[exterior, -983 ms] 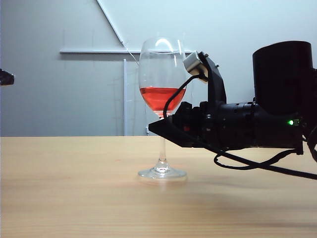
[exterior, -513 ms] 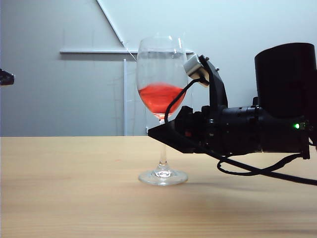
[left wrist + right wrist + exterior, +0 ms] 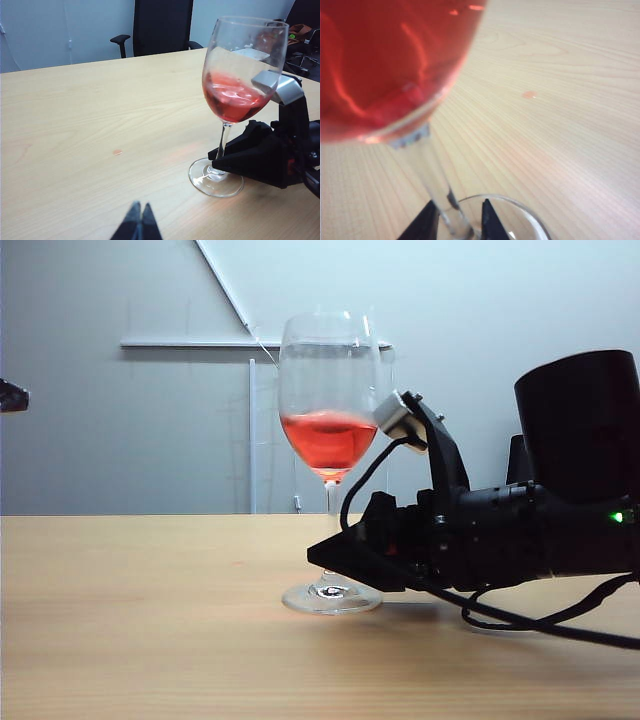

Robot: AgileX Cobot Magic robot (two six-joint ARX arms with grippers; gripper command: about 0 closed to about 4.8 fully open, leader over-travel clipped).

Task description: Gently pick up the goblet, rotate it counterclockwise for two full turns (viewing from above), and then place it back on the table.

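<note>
The tall clear goblet (image 3: pixel 330 455), its tulip-shaped bowl holding red liquid in the lower part, stands upright with its round flat foot on the pale beige wooden table (image 3: pixel 150 620). The right pincer (image 3: pixel 459 220) sits low at the base of the thin stem, one black fingertip (image 3: pixel 426 221) on either side of it, just above the foot; the tips are spread slightly, with a sliver of gap showing between at least one of them and the glass, so they flank the stem rather than pinch it. In the exterior view that arm lies nearly level over the table, reaching in from the right (a small silver camera rides above its wrist). The left pincer (image 3: pixel 138 223) is well apart from the goblet, its dark tips pressed together on nothing. A small pinkish spot (image 3: pixel 117 152) marks the table between the left pincer and the goblet.
</note>
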